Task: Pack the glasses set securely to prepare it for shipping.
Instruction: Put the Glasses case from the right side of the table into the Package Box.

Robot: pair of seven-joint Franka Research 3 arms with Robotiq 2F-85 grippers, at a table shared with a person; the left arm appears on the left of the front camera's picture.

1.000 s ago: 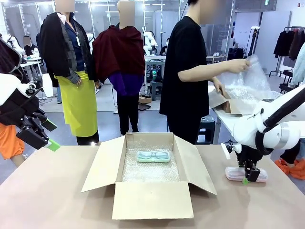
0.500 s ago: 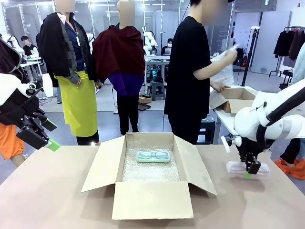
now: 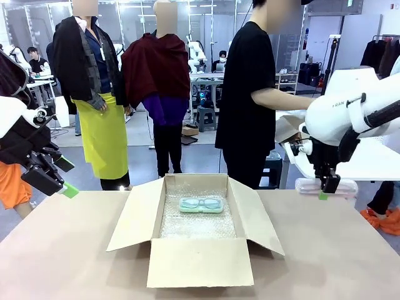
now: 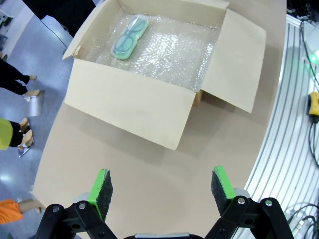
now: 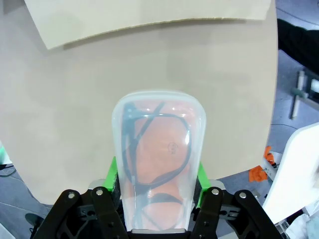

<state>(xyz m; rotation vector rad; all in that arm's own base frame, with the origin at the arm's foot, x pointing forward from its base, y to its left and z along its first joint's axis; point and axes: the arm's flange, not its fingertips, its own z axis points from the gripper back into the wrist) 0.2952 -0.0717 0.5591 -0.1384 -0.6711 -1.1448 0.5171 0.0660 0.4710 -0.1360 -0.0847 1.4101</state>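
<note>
Pinkish-red case (image 3: 345,185) of the glasses set hangs clamped in the fingers of the right gripper (image 3: 327,187), well above the counter (image 3: 62,262) and to the right of the open cardboard box (image 3: 194,262). The mint green case (image 3: 202,204) lies in the box on the bubble-wrap lining (image 3: 197,228). The step in hand looks like carrying the second case over; next it must cross the flap and go down beside the green one, while the left gripper (image 4: 162,191) hovers with fingers wide, empty.

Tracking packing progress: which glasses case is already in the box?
The mint green case, lying on bubble wrap inside the cardboard box; the pinkish-red case is aloft in the right gripper.
</note>
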